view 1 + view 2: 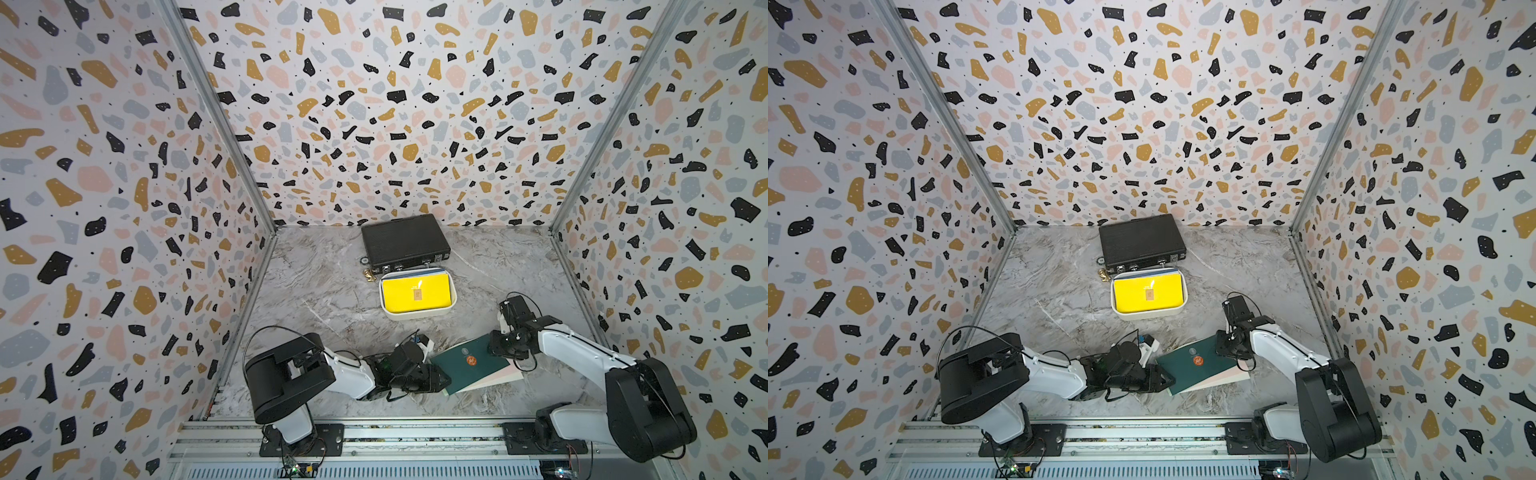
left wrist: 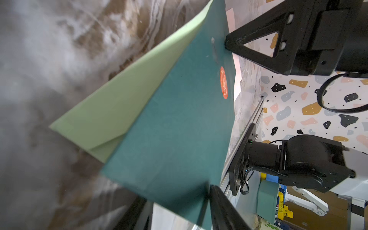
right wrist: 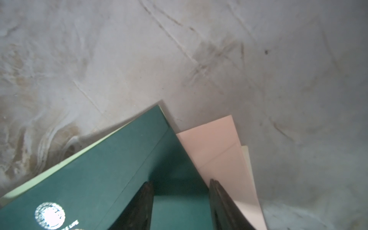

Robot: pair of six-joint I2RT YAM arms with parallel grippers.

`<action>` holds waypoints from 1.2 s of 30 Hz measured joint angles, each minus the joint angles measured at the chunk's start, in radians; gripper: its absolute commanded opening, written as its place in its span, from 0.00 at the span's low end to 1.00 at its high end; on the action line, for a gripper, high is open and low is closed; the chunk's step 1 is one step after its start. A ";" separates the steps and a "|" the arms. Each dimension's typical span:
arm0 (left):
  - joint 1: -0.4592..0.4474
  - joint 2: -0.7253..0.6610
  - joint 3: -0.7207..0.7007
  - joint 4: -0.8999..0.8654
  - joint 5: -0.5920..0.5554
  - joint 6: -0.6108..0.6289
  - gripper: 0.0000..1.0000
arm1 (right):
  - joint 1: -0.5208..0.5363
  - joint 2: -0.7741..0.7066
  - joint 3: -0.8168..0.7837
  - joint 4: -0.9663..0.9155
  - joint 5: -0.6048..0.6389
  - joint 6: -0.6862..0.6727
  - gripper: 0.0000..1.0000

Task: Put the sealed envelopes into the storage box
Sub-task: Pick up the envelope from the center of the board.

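Marble table (image 1: 332, 299). Black briefcase (image 1: 405, 243) lies shut just behind the box (image 1: 415, 315). The box holds a yellow envelope (image 1: 415, 293) on top, with other edges showing beneath it, so part of the job looks done.

Remaining: a fanned pile well in front of the box.
- Dark green envelope (image 1: 469, 365) uppermost.
- Light green envelope (image 2: 111, 111), pink envelope (image 3: 219, 149) and cream envelope (image 3: 246, 159) under it.

Left gripper (image 2: 177, 193): jaws apart, straddling the dark green's edge, not clamped. Right gripper (image 3: 180, 181): jaws apart, one fingertip on the dark green. Orange seal (image 2: 224, 82) faces up.

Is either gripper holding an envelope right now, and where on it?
Nothing looks gripped. The left gripper stands open around a corner of the dark green envelope; the right gripper, also open, rests on its face.
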 measured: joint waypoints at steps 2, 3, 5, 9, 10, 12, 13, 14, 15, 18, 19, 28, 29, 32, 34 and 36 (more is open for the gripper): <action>0.000 0.000 0.002 -0.002 0.000 0.001 0.50 | 0.000 -0.001 -0.001 0.001 0.000 0.000 0.51; 0.000 0.000 0.005 -0.008 0.000 0.002 0.50 | 0.000 -0.001 -0.001 0.001 0.000 0.000 0.51; 0.000 -0.002 0.013 -0.025 0.000 0.010 0.50 | 0.000 -0.001 -0.001 0.001 0.000 0.000 0.51; 0.000 -0.018 0.029 -0.073 -0.012 0.029 0.48 | 0.000 -0.002 -0.001 0.002 -0.002 0.000 0.50; 0.000 -0.022 0.033 -0.085 -0.018 0.032 0.48 | 0.000 -0.001 -0.001 0.004 -0.003 0.000 0.50; 0.000 -0.028 0.046 -0.116 -0.029 0.046 0.44 | 0.000 -0.001 -0.002 0.006 -0.006 0.000 0.51; 0.000 -0.030 0.054 -0.131 -0.034 0.051 0.43 | 0.000 -0.002 -0.002 0.006 -0.006 0.000 0.50; 0.000 -0.031 0.061 -0.141 -0.038 0.055 0.42 | 0.000 -0.002 -0.002 0.006 -0.006 0.000 0.51; 0.000 -0.031 0.069 -0.152 -0.042 0.061 0.42 | 0.000 -0.002 -0.002 0.006 -0.006 0.000 0.51; 0.000 -0.031 0.084 -0.171 -0.051 0.073 0.41 | 0.000 -0.002 -0.002 0.006 -0.006 0.000 0.50; 0.000 -0.031 0.089 -0.179 -0.055 0.077 0.40 | 0.000 -0.002 -0.002 0.006 -0.006 0.000 0.50; 0.000 -0.032 0.094 -0.183 -0.094 0.087 0.30 | 0.000 -0.002 -0.002 0.007 -0.006 0.000 0.50; 0.000 -0.033 0.094 -0.183 -0.098 0.087 0.27 | 0.000 -0.002 -0.002 0.007 -0.006 0.000 0.50; 0.000 -0.036 0.094 -0.185 -0.114 0.088 0.20 | 0.000 -0.002 -0.002 0.007 -0.006 0.000 0.50; 0.000 -0.045 0.100 -0.203 -0.124 0.093 0.11 | 0.000 -0.003 -0.002 0.007 -0.008 0.000 0.51; 0.000 -0.058 0.120 -0.242 -0.136 0.106 0.06 | 0.000 -0.006 -0.002 0.007 -0.013 0.000 0.51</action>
